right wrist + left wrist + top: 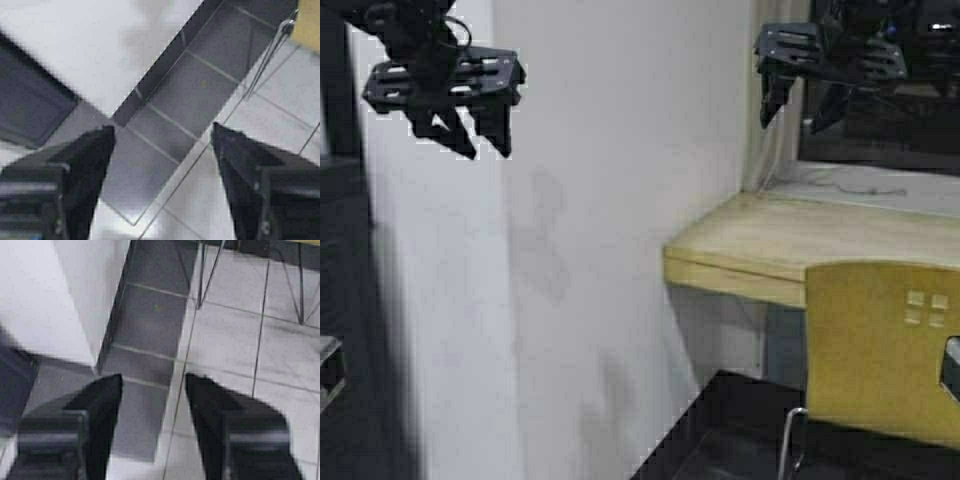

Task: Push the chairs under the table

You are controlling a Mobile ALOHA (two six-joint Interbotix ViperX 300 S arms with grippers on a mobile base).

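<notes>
The mustard-yellow chair (885,345) stands at the lower right of the high view, just in front of the pale-wood table (770,245), its curved backrest toward the robot and the small square cutouts showing near the top. One thin chrome leg (787,440) drops from its near corner to the dark floor. The seat itself is out of view, so I cannot tell how far it already sits beneath the tabletop; the backrest overlaps the table's rounded front edge, with the chair facing in toward it. The table runs long from the white wall (590,250) off to the right, below a window sill, and the chair's back lies roughly parallel to that long edge.

Both arms are raised high and well clear of everything. The left gripper (470,125) hangs in front of the wall, fingers spread apart with nothing between them; its wrist camera looks down at grey floor tiles and chair legs (200,280). The right gripper (800,95) hangs above the table's wall end, likewise spread wide and empty. Held up like that, they seem stowed for driving: my guess is the base is lining itself up with the chair before any pushing begins.
</notes>
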